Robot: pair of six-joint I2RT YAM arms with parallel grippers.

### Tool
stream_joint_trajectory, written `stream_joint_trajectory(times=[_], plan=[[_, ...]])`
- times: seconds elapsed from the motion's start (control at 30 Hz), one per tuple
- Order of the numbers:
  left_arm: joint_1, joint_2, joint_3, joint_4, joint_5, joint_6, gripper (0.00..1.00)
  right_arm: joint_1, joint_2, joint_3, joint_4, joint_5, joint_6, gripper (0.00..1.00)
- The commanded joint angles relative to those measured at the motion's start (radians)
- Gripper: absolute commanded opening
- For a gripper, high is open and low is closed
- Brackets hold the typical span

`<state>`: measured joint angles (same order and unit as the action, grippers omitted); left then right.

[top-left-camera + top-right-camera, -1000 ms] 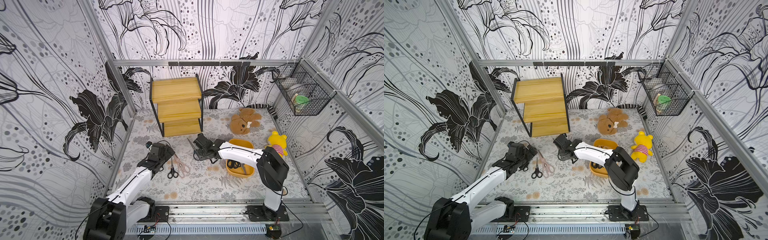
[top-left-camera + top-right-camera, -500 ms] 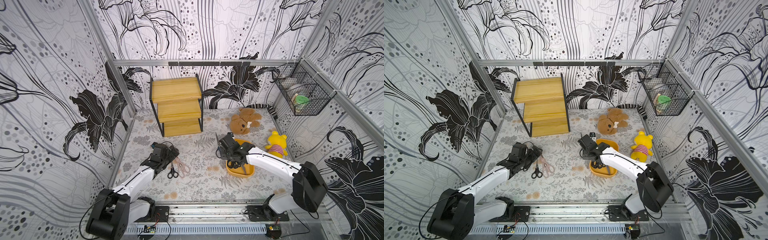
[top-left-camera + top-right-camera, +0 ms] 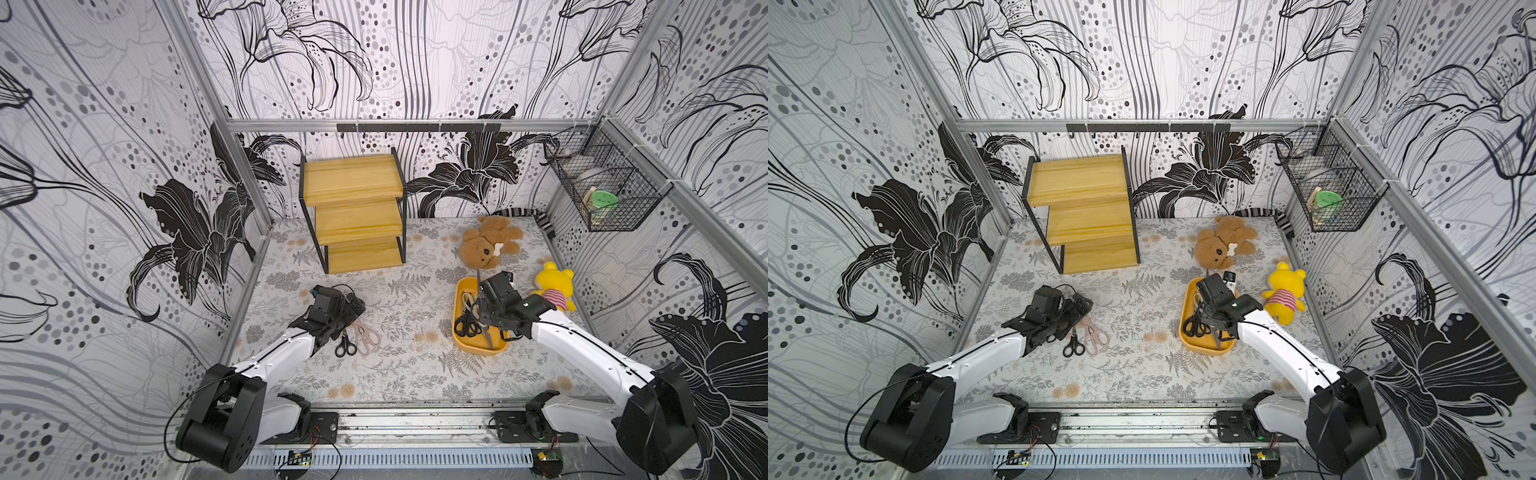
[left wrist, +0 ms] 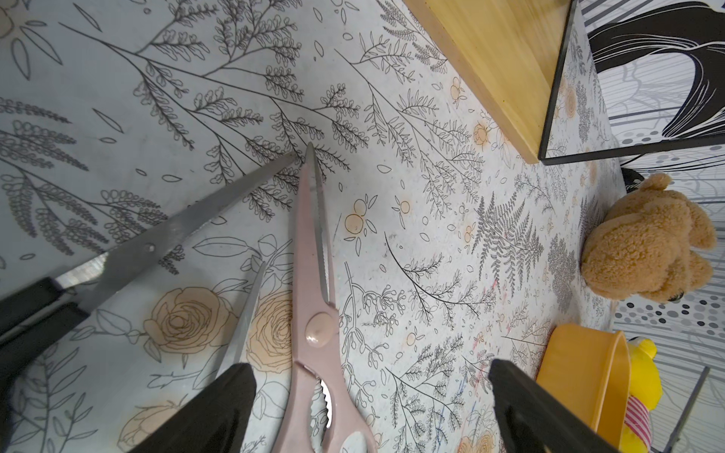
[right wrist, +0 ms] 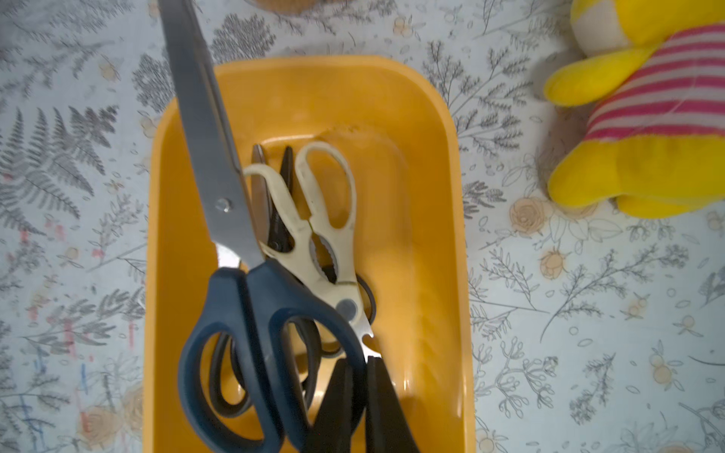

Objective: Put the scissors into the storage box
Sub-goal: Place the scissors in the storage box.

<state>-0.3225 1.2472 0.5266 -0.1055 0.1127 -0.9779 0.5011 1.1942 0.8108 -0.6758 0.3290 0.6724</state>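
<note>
Now right pincer (image 5: 359,362) pinches blue-handled scissors (image 5: 251,298) by handle over storage box (image 5: 431,235), likely for release; left pincer (image 4: 368,362) gapes astride pink scissors (image 4: 310,255), well apart from box.

Left tool (image 4: 367,366) spread wide above pink scissors (image 4: 314,274), black-handled scissors (image 4: 164,235) beside

A tiered wooden shelf (image 3: 353,216), brown teddy (image 3: 486,247), yellow plush (image 3: 555,286) and wire basket (image 3: 615,220).
</note>
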Motion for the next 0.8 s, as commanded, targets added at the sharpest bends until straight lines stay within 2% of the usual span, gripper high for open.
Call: stream_joint_trajectory(times=[0.0, 0.33, 0.57, 0.63, 0.77], plan=[[-0.013, 0.016, 0.040, 0.037, -0.004, -0.011, 0.98, -0.002, -0.028, -0.055, -0.020, -0.056, 0.031, 0.00], [-0.034, 0.021, 0.043, 0.033, -0.013, -0.014, 0.98, -0.001, 0.053, -0.142, 0.072, -0.102, 0.040, 0.00], [-0.034, 0.019, 0.033, 0.032, -0.016, -0.015, 0.98, -0.001, 0.102, -0.145, 0.085, -0.099, 0.040, 0.00], [-0.035, 0.019, 0.033, 0.033, -0.016, -0.015, 0.98, -0.001, 0.105, -0.141, 0.085, -0.099, 0.040, 0.03], [-0.035, 0.018, 0.032, 0.032, -0.016, -0.014, 0.98, -0.002, 0.104, -0.132, 0.080, -0.097, 0.033, 0.17]])
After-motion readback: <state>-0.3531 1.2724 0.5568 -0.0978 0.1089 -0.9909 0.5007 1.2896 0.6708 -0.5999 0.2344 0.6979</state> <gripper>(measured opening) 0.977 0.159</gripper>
